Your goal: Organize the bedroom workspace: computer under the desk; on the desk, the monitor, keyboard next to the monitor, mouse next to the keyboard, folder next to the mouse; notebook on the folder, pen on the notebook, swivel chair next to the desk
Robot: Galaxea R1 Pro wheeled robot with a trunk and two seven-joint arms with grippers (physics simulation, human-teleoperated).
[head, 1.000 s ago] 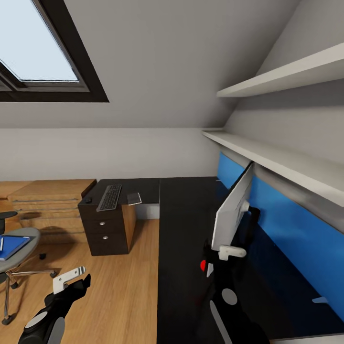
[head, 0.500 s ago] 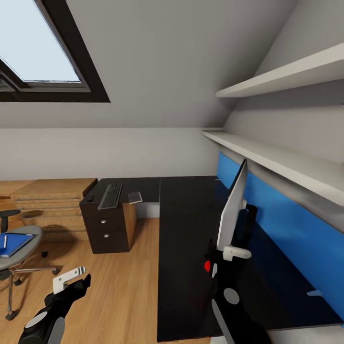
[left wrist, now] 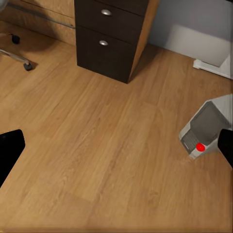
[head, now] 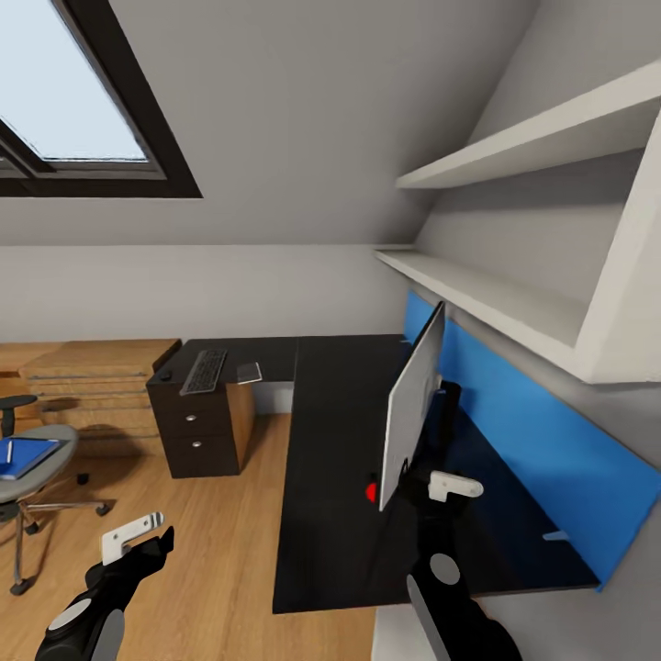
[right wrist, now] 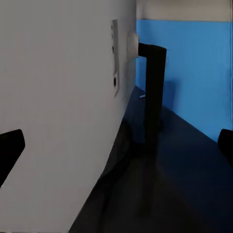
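Note:
The white-backed monitor (head: 409,411) stands upright on the black L-shaped desk (head: 326,514). Its rear panel (right wrist: 58,111) and black stand (right wrist: 153,92) loom close in the right wrist view. My right gripper (head: 454,485) is open just behind the monitor's lower edge, holding nothing. The keyboard (head: 204,370), a small dark mouse (head: 165,375) and a grey flat notebook-like item (head: 248,372) lie on the desk's far wing. The swivel chair (head: 37,487) at left carries the blue folder (head: 26,455) and a pen (head: 9,450). My left gripper (head: 133,537) hangs open over the floor. The grey computer (left wrist: 204,128) sits on the floor.
A dark drawer unit (head: 197,436) supports the desk's far wing, with a wooden dresser (head: 92,386) beside it. White shelves (head: 496,303) and a blue back panel (head: 523,422) line the wall over the desk. Wooden floor (head: 211,551) lies between chair and desk.
The whole view has shifted, so the camera moved, showing more of the desk's near end. The monitor now stands slightly apart from my right gripper instead of against it.

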